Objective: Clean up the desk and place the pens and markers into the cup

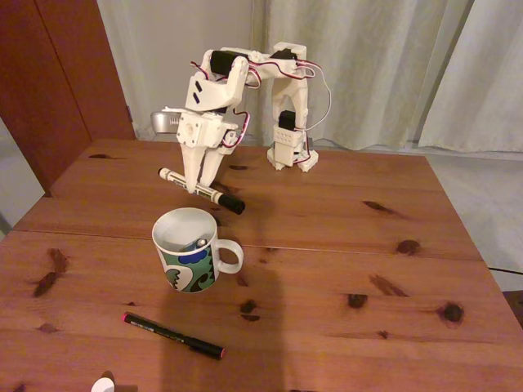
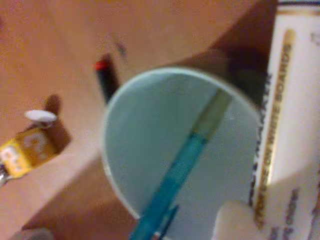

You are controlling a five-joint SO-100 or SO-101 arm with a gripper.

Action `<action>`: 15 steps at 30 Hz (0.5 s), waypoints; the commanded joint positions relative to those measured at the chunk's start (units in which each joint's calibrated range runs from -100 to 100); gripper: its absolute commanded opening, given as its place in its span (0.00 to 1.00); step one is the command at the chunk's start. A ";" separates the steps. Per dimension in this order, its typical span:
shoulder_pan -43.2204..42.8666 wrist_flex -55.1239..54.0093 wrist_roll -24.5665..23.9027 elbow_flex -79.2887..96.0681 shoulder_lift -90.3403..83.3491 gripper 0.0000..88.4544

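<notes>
Three writing sticks show in the fixed view: a white-bodied marker [image 1: 202, 190] with a black cap, a long black pen [image 1: 172, 336] with pink-red ends, and a teal pen [image 1: 198, 244] whose tip peeks out of the cup [image 1: 189, 261]. The marker hangs level above the counter [image 1: 343, 269], pinched near its middle by the claw [image 1: 197, 187], which points down from the white arm; its fingers are drawn narrow around the marker's body, cap end toward 4 o'clock, bare end toward 10 o'clock. The cup stands just at 6 o'clock of the claw in that view, handle turned to 3 o'clock, its swirl pattern facing the camera. The long black pen lies flat on the counter at 6 o'clock of the cup, well apart from the claw, slanting from upper left to lower right. In the wrist view the cup's [image 2: 145, 150] pale round inside sits below the camera, the teal pen [image 2: 182, 182] leaning across it from 7 o'clock to 1 o'clock. The marker [image 2: 295, 125] fills the 3 o'clock edge, its gold lettering running lengthwise, with a blurred pale finger [image 2: 232, 222] at 5 o'clock. The black pen's [image 2: 105, 80] red end pokes past the rim at 11 o'clock. A small yellow block [image 2: 25, 150] sits at 9 o'clock.
</notes>
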 commanded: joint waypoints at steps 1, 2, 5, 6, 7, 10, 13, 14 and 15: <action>0.19 -1.85 3.09 -4.10 -3.70 0.01; 0.27 -2.02 4.14 -4.91 -3.70 0.01; 0.51 -2.11 7.75 -7.16 -3.62 0.01; 0.99 -2.11 9.38 -7.43 -3.62 0.01; 1.56 -2.11 11.16 -7.61 -3.54 0.01; 2.20 -2.11 16.13 -7.61 -3.54 0.01; 3.81 -2.11 20.59 -7.25 -3.45 0.01; 4.13 -2.11 22.05 -7.25 -3.37 0.01; 4.37 -2.11 23.47 -7.52 -2.87 0.01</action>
